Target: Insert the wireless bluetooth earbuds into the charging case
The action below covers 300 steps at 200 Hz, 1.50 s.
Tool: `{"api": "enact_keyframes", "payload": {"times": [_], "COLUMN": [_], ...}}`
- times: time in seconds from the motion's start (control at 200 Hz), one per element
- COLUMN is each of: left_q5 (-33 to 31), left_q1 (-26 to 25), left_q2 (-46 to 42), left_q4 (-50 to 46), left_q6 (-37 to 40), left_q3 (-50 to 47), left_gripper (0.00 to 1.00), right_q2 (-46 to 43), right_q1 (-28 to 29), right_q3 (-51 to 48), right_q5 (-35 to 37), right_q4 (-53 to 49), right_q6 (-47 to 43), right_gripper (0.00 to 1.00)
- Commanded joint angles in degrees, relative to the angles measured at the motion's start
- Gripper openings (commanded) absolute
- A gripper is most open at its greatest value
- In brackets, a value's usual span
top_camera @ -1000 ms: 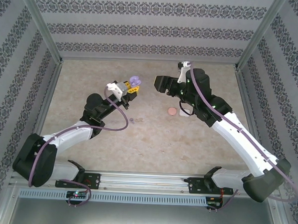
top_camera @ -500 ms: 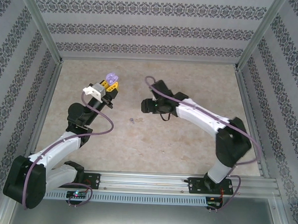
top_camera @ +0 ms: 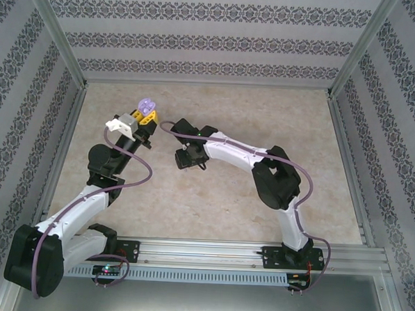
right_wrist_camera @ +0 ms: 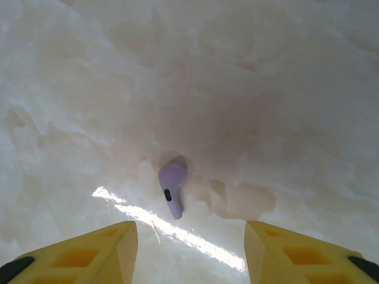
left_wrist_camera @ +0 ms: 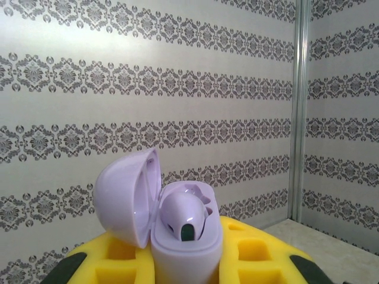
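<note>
Purple earbud flat on marbled surface, stem toward parted, empty right fingers, left fingers clamping open case, seemingly one bud inside, patterned walls

Pale marbled table; one purple earbud lies on its top (on its side).

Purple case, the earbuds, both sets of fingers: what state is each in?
purple case, lid open, held upright
seated earbud, inside the purple case
loose earbud, lying on the table, ungripped
left fingers, shut on the purple case
right fingers, open above the loose earbud
</note>
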Motion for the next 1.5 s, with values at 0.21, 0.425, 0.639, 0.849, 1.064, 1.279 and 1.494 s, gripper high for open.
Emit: {"api": "enact_keyframes", "payload": {"times": [0.21, 0.425, 0.639, 0.849, 1.064, 1.279, 1.494], "left_q5": [-0.42, -0.30, -0.33, -0.28, -0.58, -0.61, -0.61], "left_q1": [1.54, 1.63, 1.63, 1.64, 1.63, 1.62, 1.64], "left_q2": [-2.20, -2.61, -2.56, -2.65, -2.73, -2.57, -2.48], "left_q4": [-0.18, -0.68, -0.68, -1.01, -1.03, -1.06, -1.03], "left_q6": [-0.99, -0.81, -0.77, -0.58, -0.35, -0.30, -0.33], "left_q3": [0.35, 0.62, 0.65, 0.62, 0.53, 0.61, 0.48], "left_gripper": [0.00, 0.00, 0.00, 0.00, 0.00, 0.00, 0.00], "right_q2": [7.53, 10.27, 11.92, 13.09, 13.28, 13.18, 13.43], "right_q1": [1.33, 1.76, 1.93, 1.93, 2.17, 2.86, 3.55], "right_q3": [8.91, 11.75, 12.42, 12.70, 12.69, 12.62, 12.31], "right_q5": [2.53, 2.20, 2.51, 2.33, 2.43, 3.14, 3.65], "right_q4": [-6.32, -7.11, -7.08, -7.01, -6.92, -7.02, -7.03], "right_q6": [-2.44, -2.38, -1.97, -1.69, -1.34, -1.07, -0.39], "right_gripper": [0.47, 0.46, 0.44, 0.41, 0.40, 0.38, 0.36]}}
